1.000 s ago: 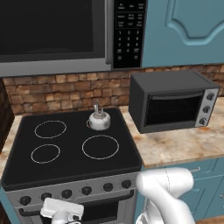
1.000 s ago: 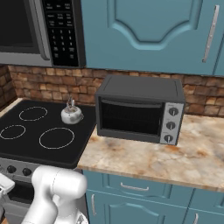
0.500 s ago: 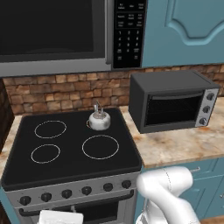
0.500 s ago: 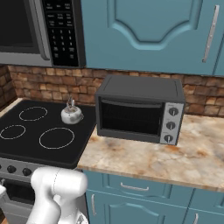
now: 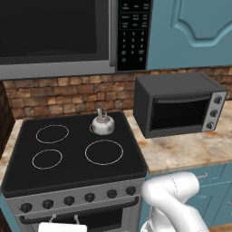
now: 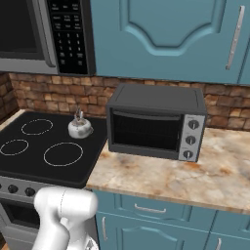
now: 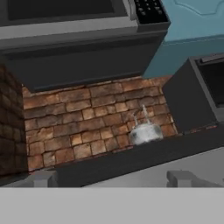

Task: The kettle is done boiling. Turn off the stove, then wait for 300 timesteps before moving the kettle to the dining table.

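The small silver kettle (image 5: 103, 124) (image 6: 79, 127) stands upright on the back right ring of the stove (image 5: 72, 163) (image 6: 90, 141). A row of black knobs (image 5: 68, 200) runs along the stove's grey front. My gripper (image 5: 63, 220) hangs low in front of that panel, at the bottom edge of the left base view. In the hand view my gripper (image 7: 113, 179) is open, its fingertips (image 7: 43, 178) wide apart with nothing between them, looking over the stove's front edge (image 7: 131, 159) toward the distant kettle (image 7: 144, 131). The dining table is out of view.
A black toaster oven (image 5: 181, 108) (image 6: 156, 122) sits on the marbled counter (image 5: 190, 149) (image 6: 195, 176) right of the stove. A microwave (image 5: 54, 31) hangs above the cooktop. Brick wall behind, teal cabinets above and below.
The hand has sunk lower in front of the stove, almost leaving the bottom of the left base view. The kettle has not moved.
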### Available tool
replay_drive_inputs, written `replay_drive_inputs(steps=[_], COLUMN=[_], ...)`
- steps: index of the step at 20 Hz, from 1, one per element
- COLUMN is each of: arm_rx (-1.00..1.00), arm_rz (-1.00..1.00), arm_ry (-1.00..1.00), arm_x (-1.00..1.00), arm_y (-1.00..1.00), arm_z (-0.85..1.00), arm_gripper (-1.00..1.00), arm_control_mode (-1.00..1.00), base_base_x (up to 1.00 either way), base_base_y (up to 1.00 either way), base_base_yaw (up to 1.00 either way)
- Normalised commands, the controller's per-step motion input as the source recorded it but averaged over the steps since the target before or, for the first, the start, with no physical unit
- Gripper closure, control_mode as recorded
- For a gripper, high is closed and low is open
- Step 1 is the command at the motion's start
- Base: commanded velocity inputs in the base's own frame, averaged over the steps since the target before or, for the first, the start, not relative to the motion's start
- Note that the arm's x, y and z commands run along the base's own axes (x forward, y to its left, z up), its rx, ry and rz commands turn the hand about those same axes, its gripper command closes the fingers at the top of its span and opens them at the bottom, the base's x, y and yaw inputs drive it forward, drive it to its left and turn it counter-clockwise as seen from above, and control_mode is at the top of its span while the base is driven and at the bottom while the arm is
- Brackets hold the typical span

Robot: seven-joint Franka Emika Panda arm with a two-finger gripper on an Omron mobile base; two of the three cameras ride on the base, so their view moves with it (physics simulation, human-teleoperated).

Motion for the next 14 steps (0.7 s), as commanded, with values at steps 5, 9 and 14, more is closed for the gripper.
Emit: replay_drive_inputs(steps=[5,9,14], arm_rx=[0.02,0.04,0.10], arm_rz=[-0.07,-0.06,-0.04], arm_ry=[-0.18,-0.19,-0.16], arm_x=[-0.17,-0.11,-0.01], arm_y=[-0.06,-0.07,-0.15], arm_z=[0.41,0.50,0.58], arm_gripper=[-1.00,-1.00,-1.00], arm_control_mode=[-1.00,-1.00,-1.00], base_base_x=[0.00,0.00,0.00], base_base_y=[0.00,0.00,0.00], base_base_yaw=[0.00,0.00,0.00])
